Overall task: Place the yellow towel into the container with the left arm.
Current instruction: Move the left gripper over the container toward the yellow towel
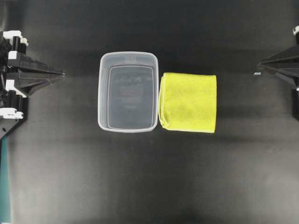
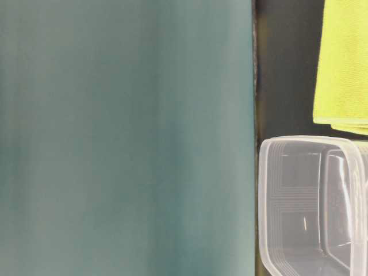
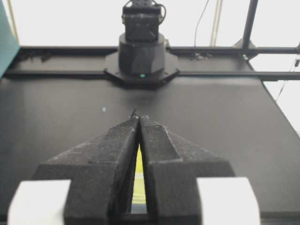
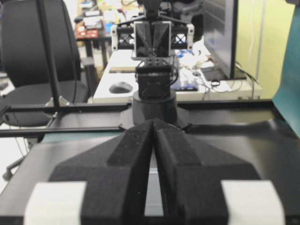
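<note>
The yellow towel lies folded flat on the black table, touching the right side of the clear container, which stands empty at the middle. Both show in the table-level view, the towel above the container. My left gripper is shut and empty at the left edge, well apart from the container. In its wrist view a sliver of the towel shows between the fingers. My right gripper is shut and empty at the right edge, apart from the towel; it does not show in its wrist view.
A teal panel fills the left of the table-level view and edges the overhead view's lower left. The opposite arm's base stands at the table's far end. A desk with clutter lies beyond the table.
</note>
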